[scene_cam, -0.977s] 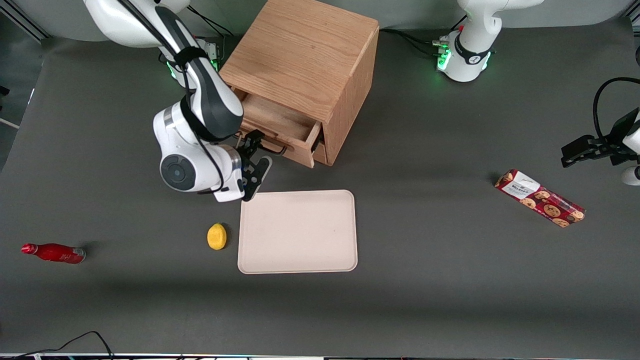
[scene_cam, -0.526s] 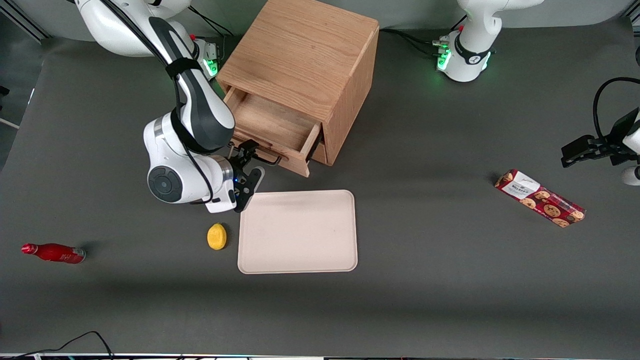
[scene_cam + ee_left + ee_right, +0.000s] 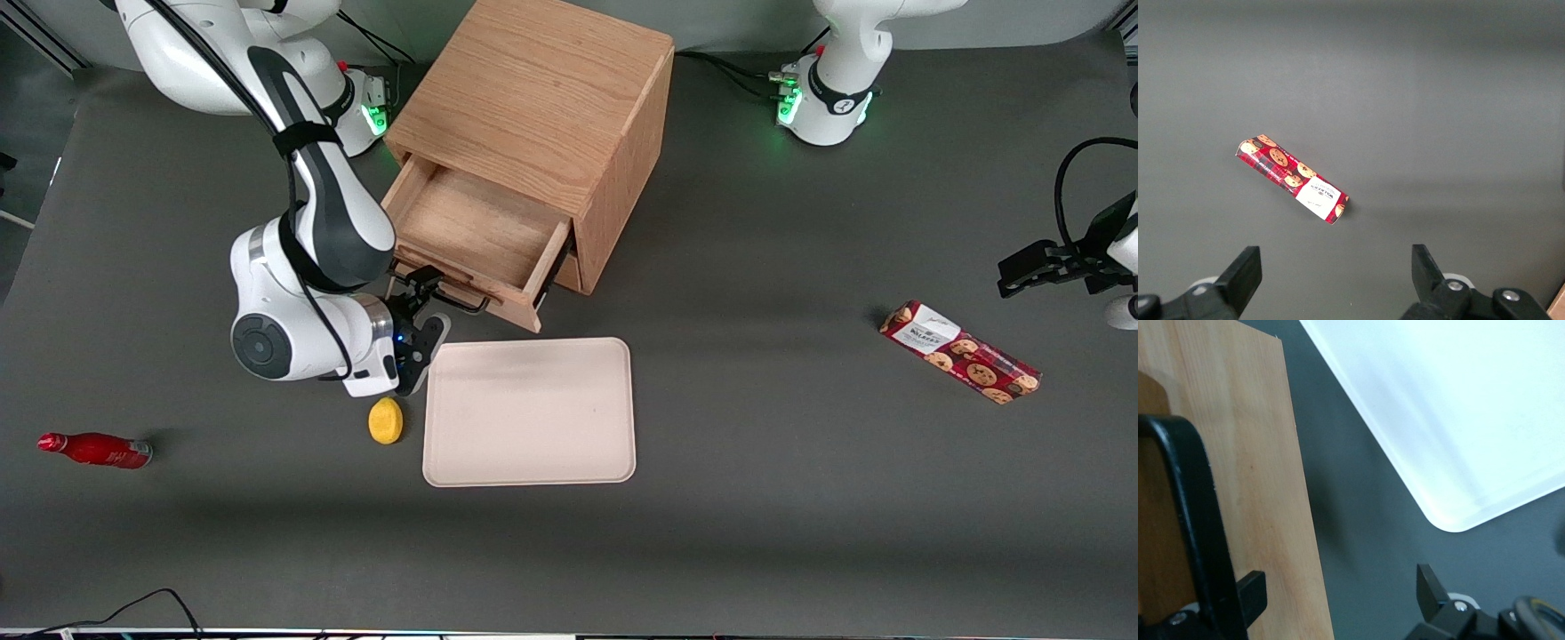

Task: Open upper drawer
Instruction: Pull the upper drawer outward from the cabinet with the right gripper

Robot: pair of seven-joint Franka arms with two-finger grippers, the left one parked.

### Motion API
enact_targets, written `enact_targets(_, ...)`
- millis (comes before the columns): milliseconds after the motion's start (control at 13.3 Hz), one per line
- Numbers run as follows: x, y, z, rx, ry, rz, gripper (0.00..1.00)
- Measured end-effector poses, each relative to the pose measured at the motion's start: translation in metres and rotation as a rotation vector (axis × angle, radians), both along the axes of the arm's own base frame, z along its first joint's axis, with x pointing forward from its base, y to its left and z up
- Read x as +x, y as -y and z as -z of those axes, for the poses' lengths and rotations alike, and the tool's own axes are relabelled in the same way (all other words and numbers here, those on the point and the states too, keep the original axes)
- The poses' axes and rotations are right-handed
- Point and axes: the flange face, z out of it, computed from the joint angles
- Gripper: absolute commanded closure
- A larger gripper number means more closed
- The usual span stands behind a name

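Looking from the front: upper drawer stands open, sticking out of the oak cabinet toward the camera, bare wood inside. Hand sits at the drawer's black wire handle, at the end toward the working arm. Cream tray lies on the tabletop just in front of the drawer, nearer the camera, close to the drawer's corner. Yellow lemon is just beside the tray, right under the wrist. Red bottle lies on its side well off toward the working arm's end. Red tartan cookie box with a white label lies toward the parked arm's end; label text too small to read.

Left wrist view: cookie box alone on the grey tabletop, cookie pictures on it, white label writing not legible.

Right wrist view: hand is hooked on the handle, fingers spread wide. Handle runs across one finger, outside the gap, against the light-wood drawer front. Between the fingers are the drawer front's edge and bare tabletop. Tray corner is near, with a strip of tabletop between it and the drawer.
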Motion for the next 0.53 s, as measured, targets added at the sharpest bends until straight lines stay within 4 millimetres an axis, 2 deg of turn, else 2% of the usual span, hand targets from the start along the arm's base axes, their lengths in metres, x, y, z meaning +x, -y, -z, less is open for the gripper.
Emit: enact_targets(526, 0.024, 0.02, 0.0, 0.013, 0.029, 0.014, 0.0)
